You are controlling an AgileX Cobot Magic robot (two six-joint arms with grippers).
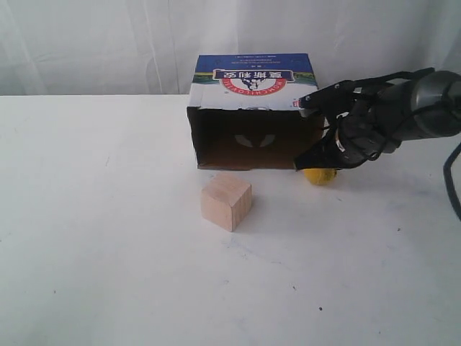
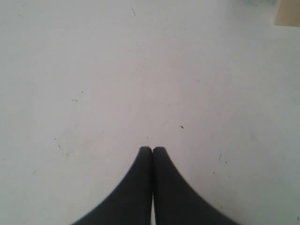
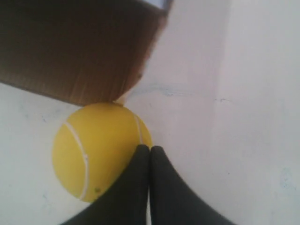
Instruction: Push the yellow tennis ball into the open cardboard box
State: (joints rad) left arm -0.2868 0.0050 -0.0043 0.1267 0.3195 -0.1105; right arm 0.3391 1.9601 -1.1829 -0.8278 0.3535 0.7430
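Observation:
The yellow tennis ball [image 1: 320,176] [image 3: 98,150] rests on the white table just outside the right front corner of the open cardboard box [image 1: 252,86] [image 3: 70,47]. The box lies on its side, blue printed face up, dark opening facing the front. My right gripper [image 1: 301,165] [image 3: 150,149] is shut, empty, its tips against the ball's side. The ball touches the box's corner edge. My left gripper [image 2: 152,149] is shut over bare table and does not show in the exterior view.
A pale wooden cube [image 1: 226,201] [image 2: 287,13] stands in front of the box opening, left of the ball. A white curtain hangs behind the table [image 1: 108,252]. A dark cable [image 1: 452,180] hangs at the right edge.

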